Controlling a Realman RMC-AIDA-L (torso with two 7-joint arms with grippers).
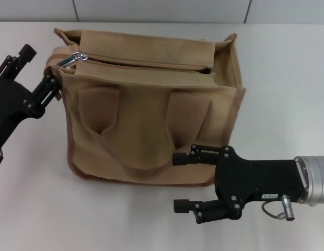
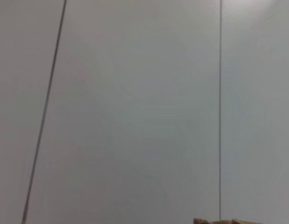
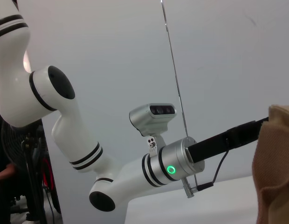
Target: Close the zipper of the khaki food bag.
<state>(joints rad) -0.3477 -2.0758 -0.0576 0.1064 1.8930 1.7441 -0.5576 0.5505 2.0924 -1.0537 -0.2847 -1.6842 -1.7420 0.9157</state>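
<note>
The khaki food bag [image 1: 151,120] stands upright in the middle of the white table in the head view, its two loop handles hanging down the front. The zipper [image 1: 146,65] along the top gapes open. Its silver pull tab [image 1: 72,59] lies at the bag's left end. My left gripper [image 1: 43,64] is open just left of the bag's upper left corner, close to the pull tab and holding nothing. My right gripper [image 1: 175,182] is open and empty at the bag's lower front right, its upper finger in front of the panel just above the bottom edge. The bag's edge shows in the right wrist view [image 3: 275,163].
The white table [image 1: 287,78] stretches around the bag, with a grey wall behind it. The left wrist view shows mostly wall, with a sliver of the bag [image 2: 228,221]. The right wrist view shows my left arm [image 3: 135,172] reaching toward the bag.
</note>
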